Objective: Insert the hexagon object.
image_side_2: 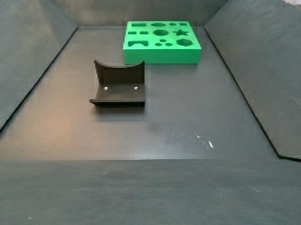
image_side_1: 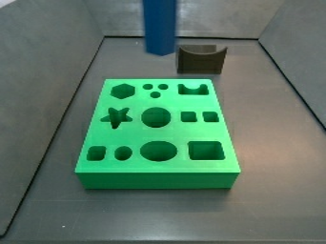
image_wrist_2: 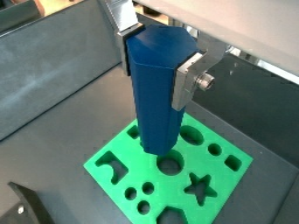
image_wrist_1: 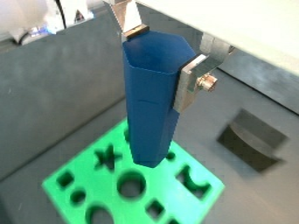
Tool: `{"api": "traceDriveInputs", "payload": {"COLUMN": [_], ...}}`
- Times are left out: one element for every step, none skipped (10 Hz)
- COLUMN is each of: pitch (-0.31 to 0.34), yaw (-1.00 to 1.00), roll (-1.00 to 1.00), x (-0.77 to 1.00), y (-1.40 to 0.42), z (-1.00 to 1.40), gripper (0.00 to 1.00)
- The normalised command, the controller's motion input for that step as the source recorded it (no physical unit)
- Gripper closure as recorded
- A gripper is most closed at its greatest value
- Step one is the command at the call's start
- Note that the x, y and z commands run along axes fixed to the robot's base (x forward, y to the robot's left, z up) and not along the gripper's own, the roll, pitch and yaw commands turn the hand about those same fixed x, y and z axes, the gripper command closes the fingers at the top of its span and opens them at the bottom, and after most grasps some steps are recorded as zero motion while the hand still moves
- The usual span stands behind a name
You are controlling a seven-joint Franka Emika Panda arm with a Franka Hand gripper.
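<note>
My gripper (image_wrist_1: pixel 163 54) is shut on the upper end of the hexagon object (image_wrist_1: pixel 149 105), a tall blue rod with flat facets, and holds it upright; this shows in both wrist views, the gripper (image_wrist_2: pixel 158 58) and the rod (image_wrist_2: pixel 158 96) alike. The rod's lower end hangs above the green board (image_wrist_1: pixel 82 188) with its shaped holes, apart from it. In a side view the rod (image_side_1: pixel 158 24) comes down from the top edge above the board's (image_side_1: pixel 158 170) far side, where the hexagon hole (image_side_1: pixel 121 91) lies. The gripper itself is out of both side views.
The dark fixture (image_side_1: pixel 200 59) stands on the floor just behind the board; it also shows in a side view (image_side_2: pixel 118 85) and in both wrist views (image_wrist_1: pixel 251 136) (image_wrist_2: pixel 24 206). Dark walls enclose the floor (image_side_2: pixel 153 167).
</note>
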Motion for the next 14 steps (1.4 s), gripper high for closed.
{"api": "traceDriveInputs", "payload": {"pitch": [-0.044,-0.044,-0.139,-0.227,-0.021,0.000,0.001,0.013,0.027,0.000,0.023,0.016,0.000,0.000], "yaw": [-0.05,-0.05,-0.17,-0.21,-0.17,0.00,0.00,0.00,0.00,0.00,0.00,0.00,0.00,0.00], "roll": [0.00,0.00,0.00,0.00,0.00,0.03,0.06,0.08,0.06,0.02,0.00,0.00,0.00,0.00], "x": [-0.89,-0.92,-1.00,-0.95,-0.31,0.00,0.07,0.03,0.11,0.09,0.15,0.12,0.03,0.05], "y": [0.81,0.80,0.49,0.07,0.00,-0.15,-0.09,0.00,0.00,0.00,0.00,0.00,0.07,0.03], "z": [-1.00,-1.00,-1.00,-0.84,-0.14,0.00,-0.14,-0.32,-0.32,-0.36,-0.24,-0.22,-0.22,-0.29], "gripper": [1.00,1.00,1.00,1.00,1.00,1.00,1.00,1.00,1.00,1.00,1.00,1.00,1.00,1.00]}}
